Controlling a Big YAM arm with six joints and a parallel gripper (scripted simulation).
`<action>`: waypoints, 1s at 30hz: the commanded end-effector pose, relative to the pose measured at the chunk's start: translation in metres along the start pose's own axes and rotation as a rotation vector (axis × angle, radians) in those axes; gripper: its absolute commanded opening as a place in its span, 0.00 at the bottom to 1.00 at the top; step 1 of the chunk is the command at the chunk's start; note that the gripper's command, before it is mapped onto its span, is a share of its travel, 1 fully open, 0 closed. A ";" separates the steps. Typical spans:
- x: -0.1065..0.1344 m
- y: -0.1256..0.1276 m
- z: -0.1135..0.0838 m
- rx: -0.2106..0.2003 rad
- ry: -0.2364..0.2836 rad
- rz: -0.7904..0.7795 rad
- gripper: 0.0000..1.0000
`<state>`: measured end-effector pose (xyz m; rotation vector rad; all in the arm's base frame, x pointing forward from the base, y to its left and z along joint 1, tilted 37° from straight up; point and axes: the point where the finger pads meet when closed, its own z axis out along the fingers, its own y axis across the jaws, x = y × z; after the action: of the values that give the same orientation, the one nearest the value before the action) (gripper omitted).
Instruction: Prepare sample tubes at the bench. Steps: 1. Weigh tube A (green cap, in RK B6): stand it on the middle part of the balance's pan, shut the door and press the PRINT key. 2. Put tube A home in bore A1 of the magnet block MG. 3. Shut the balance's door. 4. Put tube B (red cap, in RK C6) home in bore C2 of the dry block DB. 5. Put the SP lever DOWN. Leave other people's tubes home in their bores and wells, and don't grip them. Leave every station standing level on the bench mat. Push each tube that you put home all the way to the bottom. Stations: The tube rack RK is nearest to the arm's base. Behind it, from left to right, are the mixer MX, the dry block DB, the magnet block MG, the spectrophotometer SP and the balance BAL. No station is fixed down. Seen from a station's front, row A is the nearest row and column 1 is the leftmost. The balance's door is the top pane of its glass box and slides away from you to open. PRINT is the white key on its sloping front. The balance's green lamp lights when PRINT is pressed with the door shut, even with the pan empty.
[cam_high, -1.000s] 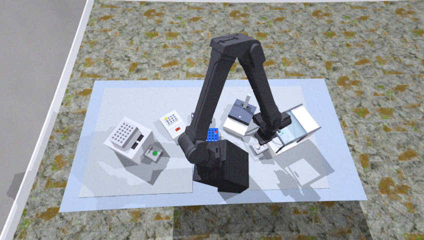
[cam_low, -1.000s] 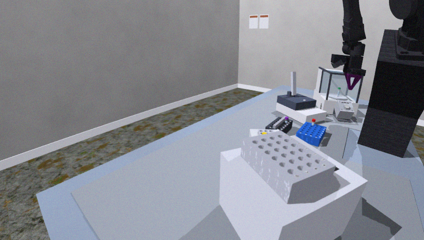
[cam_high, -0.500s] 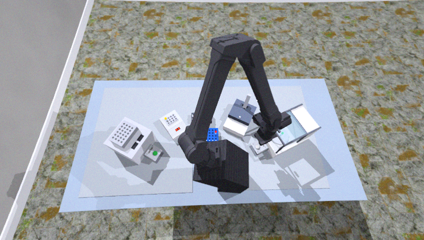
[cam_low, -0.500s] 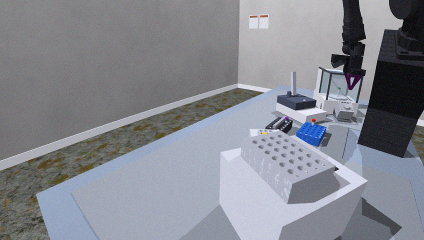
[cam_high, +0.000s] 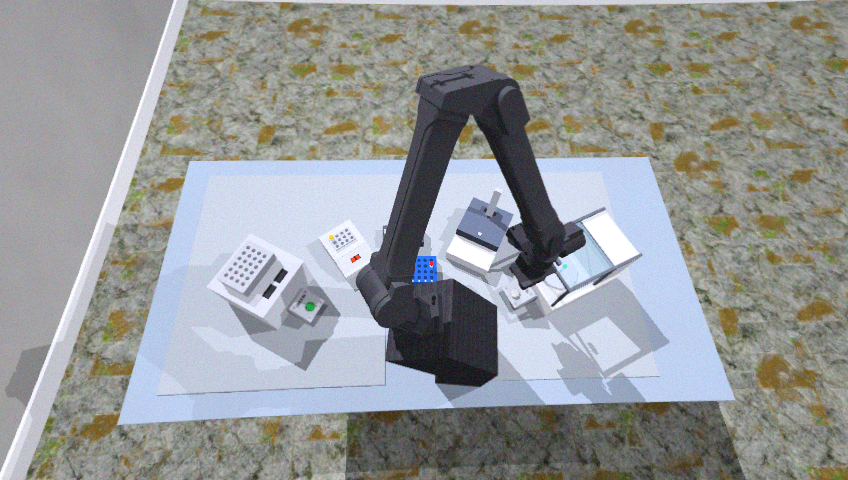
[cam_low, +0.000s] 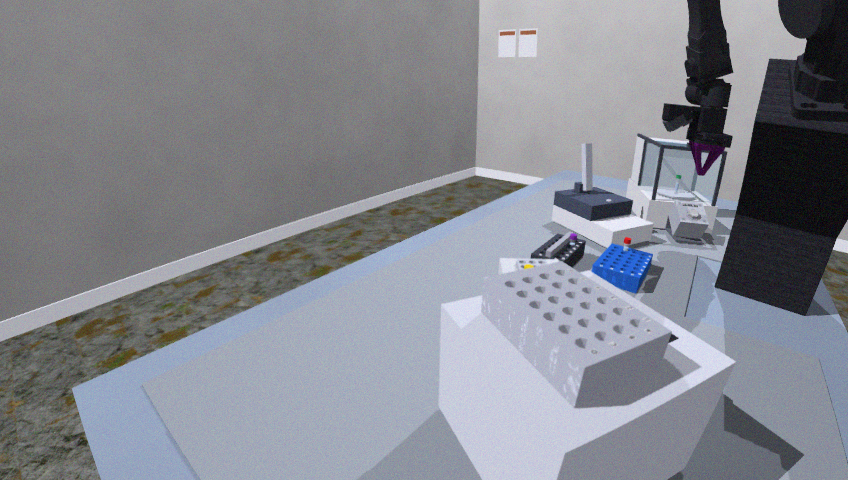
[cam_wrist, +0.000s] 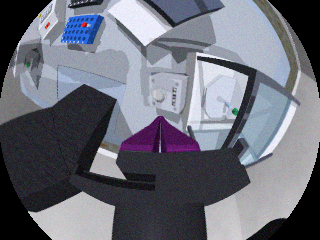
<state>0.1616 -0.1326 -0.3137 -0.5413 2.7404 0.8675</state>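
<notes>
Hovering above the balance's front edge, my tool (cam_low: 707, 161) is clenched tight on nothing, its purple fingers pinched to a point. Tube A (cam_low: 677, 182), green cap, stands inside the balance (cam_high: 618, 243) glass box, on or very near the pan; I cannot tell how well centred it is. The top pane looks slid forward, so I judge the door shut and PRINT unpressed.

My worry is the door. If I push the pane with clenched fingertips and catch the frame instead, the whole balance could skid or tip, since nothing is fixed down. A dip too deep into the box could knock tube A over. The small grey key block (cam_wrist: 164, 94) sits just in front of the glass, so a sloppy descent might shove it or press PRINT.

Tube B (cam_low: 626, 240), red cap, stands in the blue rack RK (cam_low: 615, 270). The magnet block MG (cam_low: 550, 248) holds a purple-capped tube, someone else's. The dry block DB (cam_high: 345, 245) shows a yellow cap at one corner. The mixer's bores (cam_low: 565, 321) look vacant from this side.
</notes>
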 end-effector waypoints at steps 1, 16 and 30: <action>0.005 0.011 0.006 -0.034 0.004 0.010 0.00; 0.003 0.006 0.003 -0.025 0.003 0.005 0.00; 0.003 0.006 0.003 -0.025 0.003 0.005 0.00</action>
<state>0.1604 -0.1310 -0.3136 -0.5393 2.7408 0.8758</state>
